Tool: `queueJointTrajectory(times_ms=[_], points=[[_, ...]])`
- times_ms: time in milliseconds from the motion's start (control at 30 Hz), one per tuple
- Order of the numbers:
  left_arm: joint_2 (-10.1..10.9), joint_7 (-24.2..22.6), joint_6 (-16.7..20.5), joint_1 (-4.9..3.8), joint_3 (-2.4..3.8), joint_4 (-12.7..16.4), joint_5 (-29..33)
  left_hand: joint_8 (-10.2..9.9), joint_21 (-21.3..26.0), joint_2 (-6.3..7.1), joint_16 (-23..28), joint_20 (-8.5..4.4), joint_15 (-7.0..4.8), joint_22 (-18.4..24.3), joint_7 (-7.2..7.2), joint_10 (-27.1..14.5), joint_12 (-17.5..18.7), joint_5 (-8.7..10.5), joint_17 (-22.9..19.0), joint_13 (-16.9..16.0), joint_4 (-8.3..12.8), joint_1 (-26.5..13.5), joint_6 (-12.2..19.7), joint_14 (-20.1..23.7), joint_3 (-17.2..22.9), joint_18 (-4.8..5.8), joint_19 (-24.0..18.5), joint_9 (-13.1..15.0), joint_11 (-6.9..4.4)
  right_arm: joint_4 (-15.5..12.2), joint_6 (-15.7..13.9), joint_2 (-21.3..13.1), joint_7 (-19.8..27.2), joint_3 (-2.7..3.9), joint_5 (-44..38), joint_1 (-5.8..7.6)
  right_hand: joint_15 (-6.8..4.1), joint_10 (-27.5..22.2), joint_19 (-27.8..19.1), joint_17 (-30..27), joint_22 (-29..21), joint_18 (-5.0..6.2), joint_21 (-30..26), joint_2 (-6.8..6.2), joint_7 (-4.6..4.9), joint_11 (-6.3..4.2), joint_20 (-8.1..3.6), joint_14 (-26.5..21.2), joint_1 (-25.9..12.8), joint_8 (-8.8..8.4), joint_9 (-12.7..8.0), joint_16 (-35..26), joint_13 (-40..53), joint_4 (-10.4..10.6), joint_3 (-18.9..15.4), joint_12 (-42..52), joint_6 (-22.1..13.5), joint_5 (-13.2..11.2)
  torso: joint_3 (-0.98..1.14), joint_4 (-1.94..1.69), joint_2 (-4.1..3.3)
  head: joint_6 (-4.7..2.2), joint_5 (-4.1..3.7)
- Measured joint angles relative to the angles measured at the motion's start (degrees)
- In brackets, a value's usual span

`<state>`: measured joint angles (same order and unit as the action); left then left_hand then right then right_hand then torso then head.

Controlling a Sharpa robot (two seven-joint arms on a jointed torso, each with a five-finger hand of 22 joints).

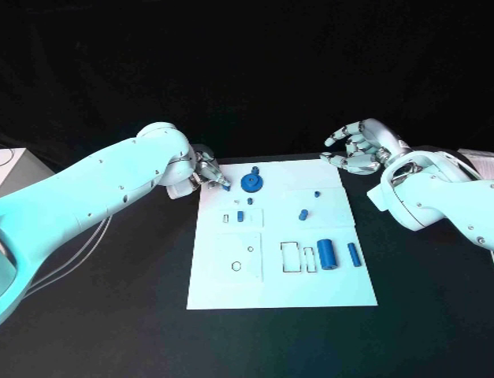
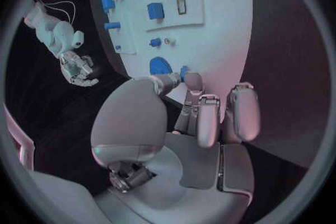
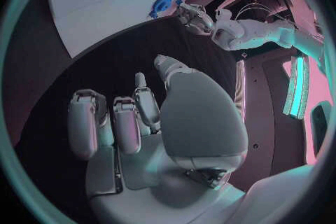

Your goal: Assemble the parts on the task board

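The left hand is seen close up in its wrist view, with its fingers curled in and pointed at the near corner of the task board. A small blue peg is seen held in them. Just past the fingertips a round blue part is found, lying on the white board very near them, but whether it is touched cannot be told. From above, the left hand is seen at the far left corner of the task board, with the round blue part just beside it on the board. Another small blue peg is stood a little nearer, and another small peg is seen toward the middle. Two longer blue parts are laid on the right side of the board: a thick cylinder and a thinner one next to it. These are well apart from both hands. The right hand is held over the black table just past the far right corner of the board. Its fingers are bent loosely and apart, and nothing is held in them.
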<state>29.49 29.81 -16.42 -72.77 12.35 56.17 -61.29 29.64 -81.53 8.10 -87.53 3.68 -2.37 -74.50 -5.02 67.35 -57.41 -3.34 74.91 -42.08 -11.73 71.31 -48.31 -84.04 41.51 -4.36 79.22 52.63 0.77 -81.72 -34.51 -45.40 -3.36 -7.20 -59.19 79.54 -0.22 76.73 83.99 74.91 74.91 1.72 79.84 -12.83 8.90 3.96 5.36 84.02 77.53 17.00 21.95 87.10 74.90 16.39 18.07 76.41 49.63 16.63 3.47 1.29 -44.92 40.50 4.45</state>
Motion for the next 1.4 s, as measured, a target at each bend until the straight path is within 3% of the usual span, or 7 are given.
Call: queueJointTrajectory(times_ms=[33, 167, 533, 767, 1167, 1233, 1400], points=[[0.05, 0.00, 0.03, 0.00, 0.00, 0.08, 0.18, 0.03, 0.00, 0.13, 0.00, 0.00, 0.00, 0.00, -0.02, 0.10, 0.00, 0.00, 0.00, 0.00, 1.94, -0.61, 0.02, 0.00, 2.23, -0.01, 0.00, 0.00, -0.10, 0.03, 0.00, 0.00, 0.00, 0.00, 0.00, 0.00, 0.00, 0.00, 0.00, 0.00, 0.02, 0.00, 0.00, 0.00, 0.00, 0.00, 0.00, 0.00, 0.00, 0.00, 0.00, 0.00, 0.00, 0.00, 0.00, 0.00, 0.00, 0.00, 0.00, 0.00, 0.01, 0.00, 0.02], [0.35, 0.00, 0.09, 0.00, -0.08, 0.50, 0.97, 1.21, 0.00, 0.33, 0.00, -0.21, 0.00, -0.27, -0.09, 0.57, 0.00, -1.42, 0.00, -0.05, 1.71, -2.21, 0.08, 0.00, 2.48, 0.00, 0.21, 0.00, -0.06, 0.14, 0.00, 0.02, -0.01, -0.01, 0.00, 0.00, 0.00, 0.00, 0.00, 0.00, 0.04, 0.00, 0.00, 0.00, 0.00, 0.00, 0.00, 0.00, 0.00, 0.00, 0.00, 0.00, 0.00, 0.00, 0.00, 0.00, 0.00, 0.26, 0.01, 0.00, 0.05, 0.04, 0.09], [2.88, 0.04, 0.67, 0.00, -0.81, 4.03, 4.88, 2.83, -0.85, 1.80, -0.67, -0.70, -0.41, -0.41, 0.19, 2.32, -0.95, -13.33, 0.00, -1.35, 3.38, -6.43, -0.70, -0.01, 2.82, 0.00, 1.16, 0.01, -0.79, 0.35, 0.01, 0.02, -0.02, -0.01, -0.01, -0.09, 0.00, 0.00, 0.00, 0.00, 0.03, 0.00, 0.00, 0.00, 0.00, 0.00, 0.00, 0.00, 0.00, 0.00, 0.02, 0.00, 0.00, 0.00, 0.00, 0.00, 0.00, 0.25, 0.01, -0.11, 0.25, -0.15, 0.31], [6.46, 0.12, 1.06, 0.00, -1.53, 9.48, 7.69, 3.32, -1.16, 2.29, -1.23, -1.11, -0.81, -0.41, 0.34, 3.64, -1.82, -17.96, 0.00, -2.45, 3.85, -7.62, -1.42, -0.01, 2.37, 0.00, 1.57, 0.01, -1.08, 0.38, 0.02, -0.27, -0.04, -0.01, -0.01, -0.22, 0.00, 0.00, 0.00, 0.00, 0.03, 0.00, 0.00, 0.00, 0.00, 0.00, 0.00, 0.00, 0.00, 0.00, 0.05, 0.00, -0.01, 0.00, 0.00, 0.00, 0.00, 0.25, -0.01, -0.36, 0.60, 0.15, 0.38], [12.29, 0.17, 4.25, 0.26, -4.55, 18.85, 9.22, 3.94, -1.77, 2.72, -1.56, -1.54, -1.32, -0.46, 0.82, 5.04, -2.87, -22.83, 0.00, -3.91, 4.17, -8.86, -2.31, 0.11, 2.05, 0.91, 2.00, 0.03, -1.53, 0.25, 0.02, -0.94, -0.07, -0.02, -0.01, -0.56, 0.00, 0.00, 0.00, 0.00, 0.02, 0.00, 0.01, 0.00, 0.00, 0.00, 0.00, 0.00, 0.00, 0.00, 0.04, 0.00, -0.01, -0.01, -0.01, 0.00, 0.00, 0.24, -0.12, -0.97, 1.33, 0.81, 0.49], [12.77, 0.18, 4.91, 0.27, -5.17, 19.90, 9.14, 4.16, -1.78, 2.90, -1.74, -1.61, -1.42, -0.45, 0.81, 5.38, -3.18, -23.76, 0.00, -4.34, 4.26, -9.31, -2.32, 0.20, 1.95, 0.92, 2.31, 3.47, -1.60, 0.25, 0.01, -1.01, -0.08, -0.02, 0.00, -0.61, 0.00, 0.00, 0.00, 0.00, 0.02, 0.00, 0.01, 0.00, 0.00, 0.00, 0.00, 0.00, 0.00, 0.00, 0.04, 0.00, -0.01, -0.01, -0.01, 0.00, 0.00, 0.48, -0.16, -1.04, 1.42, 0.96, 0.49], [13.32, 0.18, 6.84, 0.45, -7.05, 21.71, 8.31, 4.54, -2.19, 3.16, -2.13, -1.83, -1.62, -0.45, 0.86, 6.10, -4.22, -25.66, 0.00, -5.76, 4.33, -9.76, -2.75, -0.01, 1.89, 0.92, 2.69, 3.52, -1.90, 0.25, 0.01, -1.05, -0.11, -0.02, 0.00, -0.75, 0.00, 0.00, 0.00, 0.00, 0.01, 0.00, 0.01, 0.00, 0.00, 0.00, 0.00, 0.00, 0.00, 0.00, 0.04, 0.00, -0.01, -0.01, -0.02, 0.00, 0.00, 0.48, -0.20, -1.18, 1.69, 1.25, 0.61]])
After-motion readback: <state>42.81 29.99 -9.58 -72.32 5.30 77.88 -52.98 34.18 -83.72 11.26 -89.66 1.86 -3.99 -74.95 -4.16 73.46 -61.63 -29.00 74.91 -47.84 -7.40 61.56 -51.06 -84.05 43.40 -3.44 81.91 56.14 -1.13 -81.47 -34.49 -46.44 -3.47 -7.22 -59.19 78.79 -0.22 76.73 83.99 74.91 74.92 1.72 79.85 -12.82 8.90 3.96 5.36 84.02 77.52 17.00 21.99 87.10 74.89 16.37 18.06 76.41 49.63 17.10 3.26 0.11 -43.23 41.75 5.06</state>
